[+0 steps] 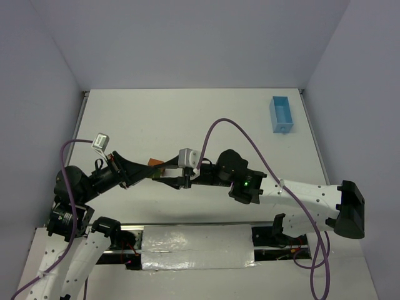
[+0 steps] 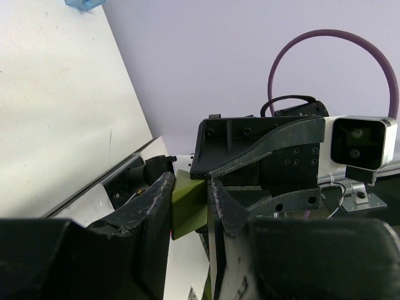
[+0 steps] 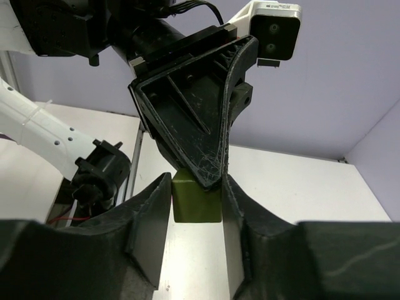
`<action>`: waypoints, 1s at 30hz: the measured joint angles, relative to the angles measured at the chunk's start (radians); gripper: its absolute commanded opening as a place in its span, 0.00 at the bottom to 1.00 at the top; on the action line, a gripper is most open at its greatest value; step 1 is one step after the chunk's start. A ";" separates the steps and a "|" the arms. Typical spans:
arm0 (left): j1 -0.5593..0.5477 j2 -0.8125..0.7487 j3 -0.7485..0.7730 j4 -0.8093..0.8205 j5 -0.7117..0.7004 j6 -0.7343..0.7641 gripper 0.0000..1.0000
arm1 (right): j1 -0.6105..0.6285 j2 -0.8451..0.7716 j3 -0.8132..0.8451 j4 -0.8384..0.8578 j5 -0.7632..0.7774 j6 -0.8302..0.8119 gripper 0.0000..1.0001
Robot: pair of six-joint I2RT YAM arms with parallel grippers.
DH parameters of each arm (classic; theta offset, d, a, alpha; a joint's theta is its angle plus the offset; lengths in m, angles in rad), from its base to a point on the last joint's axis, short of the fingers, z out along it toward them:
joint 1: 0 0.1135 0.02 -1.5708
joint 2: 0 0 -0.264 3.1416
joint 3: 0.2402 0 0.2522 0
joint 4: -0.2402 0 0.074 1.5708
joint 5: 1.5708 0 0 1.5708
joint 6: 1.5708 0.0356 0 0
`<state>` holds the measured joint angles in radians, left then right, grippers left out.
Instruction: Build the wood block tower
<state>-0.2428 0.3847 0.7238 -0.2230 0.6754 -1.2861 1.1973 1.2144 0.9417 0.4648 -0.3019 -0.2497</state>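
Both arms meet above the middle of the white table (image 1: 187,119), well short of the far wall (image 1: 187,37), which is plain pale lilac like the side walls. My left gripper (image 2: 189,187) is closed on the block (image 3: 197,203), a finger pressed to each side. My right gripper (image 3: 197,187) clamps the same block from the opposite direction. The block is off the surface and looks olive in the wrist views; the top view shows an orange-brown scrap and a green scrap of it. A light-blue tray (image 1: 282,114) lies at the far right corner. Silver tape (image 1: 197,247) covers the near edge between my bases.
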 measured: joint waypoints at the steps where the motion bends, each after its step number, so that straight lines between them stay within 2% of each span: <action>1: 0.000 0.000 0.000 0.000 -0.001 0.000 0.00 | 0.000 0.000 0.000 0.000 -0.001 0.000 0.37; 3: 0.000 0.000 0.000 0.000 0.000 0.000 0.00 | 0.000 0.000 0.000 0.000 -0.001 0.002 0.34; 4: 0.000 0.000 0.000 0.000 -0.001 0.000 0.00 | 0.000 0.000 0.000 0.000 -0.002 0.002 0.28; 6: 0.000 0.000 0.000 0.001 0.000 0.000 0.05 | 0.000 0.000 0.000 0.000 -0.002 0.002 0.23; 7: 0.000 0.000 0.000 0.000 0.000 0.000 0.12 | 0.000 0.000 0.000 0.000 -0.003 0.001 0.16; 8: 0.000 0.000 0.000 0.000 0.000 0.000 0.15 | 0.000 0.000 0.000 0.000 -0.005 0.001 0.13; 12: 0.000 0.000 0.000 0.001 -0.001 0.000 0.30 | 0.000 0.000 -0.002 0.006 -0.013 -0.002 0.09; 13: 0.000 0.000 0.000 0.000 -0.001 0.000 0.40 | 0.000 0.000 -0.003 0.007 -0.015 -0.002 0.09; 16: 0.000 0.000 0.000 -0.004 -0.002 0.004 0.55 | 0.000 0.000 -0.013 0.023 -0.019 -0.002 0.08; 18: 0.000 0.000 0.000 -0.008 -0.005 0.004 0.63 | -0.002 0.000 -0.019 0.028 -0.021 -0.002 0.07; 23: 0.000 -0.001 0.000 -0.009 -0.017 0.005 0.75 | -0.006 -0.001 -0.034 0.034 -0.026 -0.002 0.07; 27: 0.000 0.000 0.016 -0.056 -0.047 0.042 0.99 | -0.013 -0.001 -0.034 0.034 -0.027 -0.002 0.07; 30: -0.002 0.028 0.104 -0.196 -0.158 0.137 0.99 | -0.040 0.001 -0.034 0.031 -0.026 0.003 0.07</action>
<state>-0.2443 0.4126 0.8280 -0.4191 0.5175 -1.1496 1.1568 1.2156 0.9073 0.4953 -0.3283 -0.2462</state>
